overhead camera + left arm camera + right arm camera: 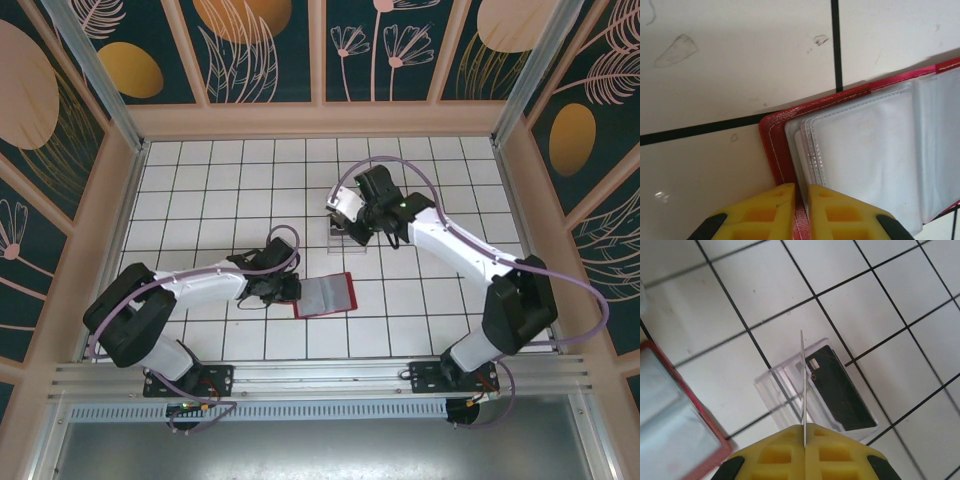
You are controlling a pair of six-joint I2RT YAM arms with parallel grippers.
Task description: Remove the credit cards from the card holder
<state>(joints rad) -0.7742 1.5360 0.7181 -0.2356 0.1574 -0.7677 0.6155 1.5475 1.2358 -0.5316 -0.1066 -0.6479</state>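
Credit card (803, 385), pale, pinched edge-on in right claw (805, 434) over clear box (771, 386); wallet (776, 150) edge nipped between left claw (801, 196) fingers.

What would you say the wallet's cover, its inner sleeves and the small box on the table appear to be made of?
Cover: glossy red leather or leatherette, stitched along its edge. Sleeves: cloudy clear plastic, probably soft, with ribbed rims. Box: rigid transparent plastic; the grid lines show through.

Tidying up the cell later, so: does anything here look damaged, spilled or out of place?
Nothing is spilled or broken. Only faint smudge marks stain the white tiled tabletop beside the open red card wallet.
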